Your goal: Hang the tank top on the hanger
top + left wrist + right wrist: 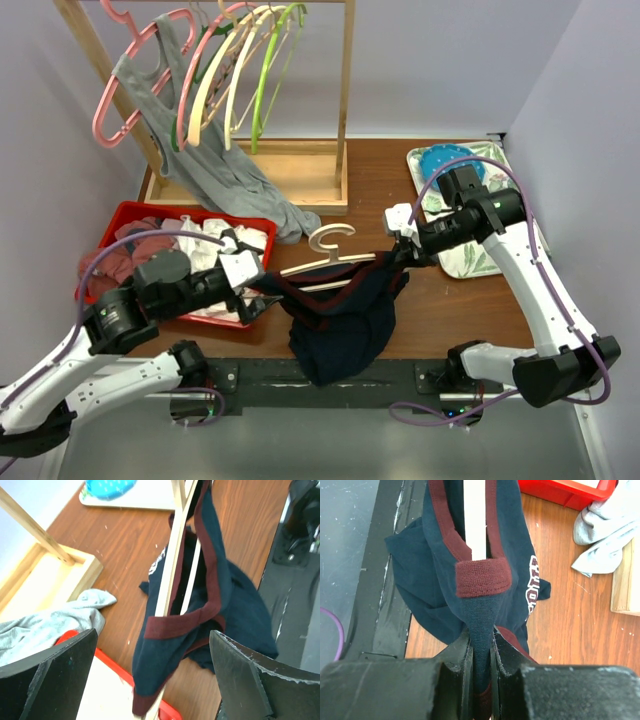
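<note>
Two grippers work at the middle of the brown wooden table [450,300], shown from above and from each wrist. The thin tan, wood-coloured hanger [322,264] with its curled hook lies just right of the red plastic bin [128,212]. The dark navy tank top with dark red trim [342,325] is threaded over it, its body bunched on the near side and spilling over the table's near edge. My right gripper [481,647] is clamped on a trimmed strap at the hanger's right end; I cannot tell whether the hanger's tip is also in the pinch. My left gripper [153,640] stands wide and holds nothing, with the hanger's left arm and a loop of trim just beyond the gap. I judge the step in hand to be seating the shoulders: both ends of the hanger look to be inside the openings, but the cloth is twisted. As I read it, the next move calls for the left gripper to close on the left strap or the hook. Both grippers would then draw the fabric flat along the arms without dragging the right strap off its end.
</note>
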Robot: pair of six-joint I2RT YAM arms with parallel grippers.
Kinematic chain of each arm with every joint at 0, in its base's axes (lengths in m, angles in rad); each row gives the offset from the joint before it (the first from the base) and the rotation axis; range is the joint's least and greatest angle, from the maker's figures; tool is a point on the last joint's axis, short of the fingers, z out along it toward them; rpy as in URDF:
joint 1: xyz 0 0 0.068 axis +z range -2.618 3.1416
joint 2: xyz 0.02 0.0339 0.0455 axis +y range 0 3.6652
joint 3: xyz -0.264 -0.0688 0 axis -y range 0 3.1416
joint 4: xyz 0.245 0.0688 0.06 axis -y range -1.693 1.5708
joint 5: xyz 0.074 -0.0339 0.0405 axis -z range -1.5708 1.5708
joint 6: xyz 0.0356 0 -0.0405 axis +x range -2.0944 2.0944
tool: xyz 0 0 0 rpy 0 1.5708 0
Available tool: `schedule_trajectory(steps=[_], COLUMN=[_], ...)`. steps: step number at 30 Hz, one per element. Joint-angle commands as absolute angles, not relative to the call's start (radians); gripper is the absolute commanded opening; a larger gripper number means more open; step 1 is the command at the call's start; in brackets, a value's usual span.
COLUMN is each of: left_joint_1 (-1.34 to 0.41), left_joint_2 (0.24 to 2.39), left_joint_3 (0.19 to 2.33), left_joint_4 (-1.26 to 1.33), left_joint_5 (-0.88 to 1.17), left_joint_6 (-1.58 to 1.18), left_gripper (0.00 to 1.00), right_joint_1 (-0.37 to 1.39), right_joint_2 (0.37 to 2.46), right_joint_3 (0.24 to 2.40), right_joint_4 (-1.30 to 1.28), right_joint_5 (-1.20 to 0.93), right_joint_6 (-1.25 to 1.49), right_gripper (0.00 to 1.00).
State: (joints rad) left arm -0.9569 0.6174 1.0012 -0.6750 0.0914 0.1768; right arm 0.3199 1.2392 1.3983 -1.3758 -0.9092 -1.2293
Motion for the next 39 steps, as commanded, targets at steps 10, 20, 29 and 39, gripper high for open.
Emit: schedule_trajectory(steps=[10,20,29,39], left_joint_1=[-0.959,-0.959,-0.957,-0.950], left_joint_2=[0.753,0.718,0.549,0.575], left_joint_3=[1.000,1.016,0.821,0.758], left_joint_4=[-0.703,-0.723,-0.707,-0.686], left_joint_5=[0.109,0.074,-0.084,-0.420], left_joint_6=[0.216,-0.191,-0.676,-0.911], left_gripper=[0.06,0.00,0.00,0.00], right_joint_1=[0.324,0.276,0.094,0.022], right_joint_2=[1.216,1.267,1.216,1.163], right_joint_3=[1.382,1.503,1.491,1.120], right_joint_4=[-1.562,-1.436,-0.878,-0.545], right_joint_5=[-0.977,-1.014,-0.878,-1.005], right_joint_6=[-1.259,-0.995,-0.366,-0.213], right_gripper=[0.00,0.69,0.99,0.99])
